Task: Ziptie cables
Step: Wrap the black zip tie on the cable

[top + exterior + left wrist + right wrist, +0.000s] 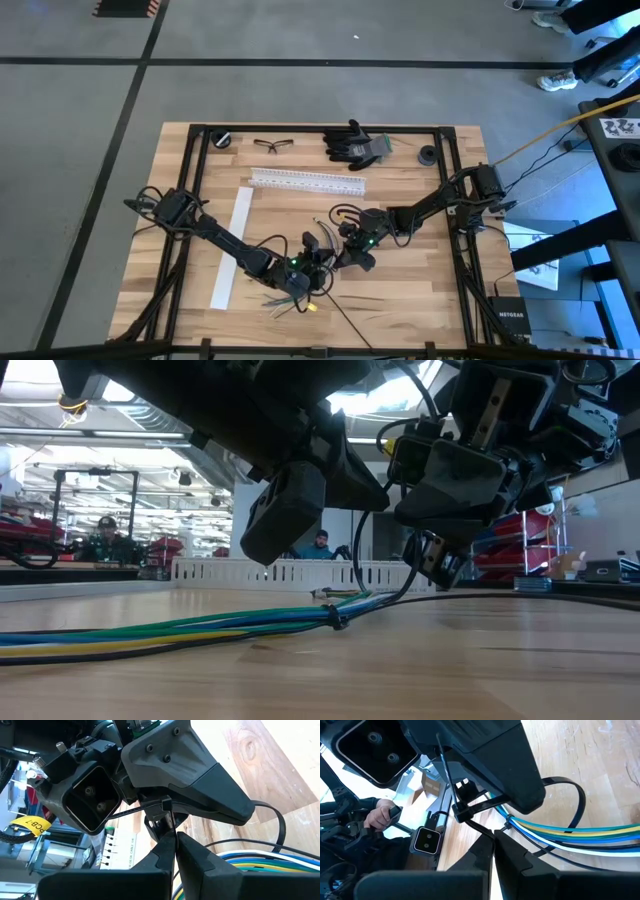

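A bundle of green, blue, yellow and white cables (180,628) lies flat on the wooden table near its front edge (290,298). A black zip tie runs around it in a wide, loose loop (577,800), with its head (165,804) raised above the bundle. My left gripper (175,845) and my right gripper (492,845) meet tip to tip over the bundle's middle. Both are shut on the zip tie's strap. My left gripper pinches the zip tie's thin strap (173,826) between its two fingertips, just short of the head. The strap runs straight from the fingers to the head, clear of the table. My right gripper pinches another stretch of the strap (481,833) at its fingertips, close beside the head (460,812). The free tail (442,760) sticks out past the head, and the loop hangs slack around the cables.
A white slotted rail (307,181) lies across the far middle and a long flat white strip (232,247) at the left. Glasses (274,145) and black gloves (355,145) lie at the far edge. People sit beyond the table (105,540); a hand (380,815) shows there.
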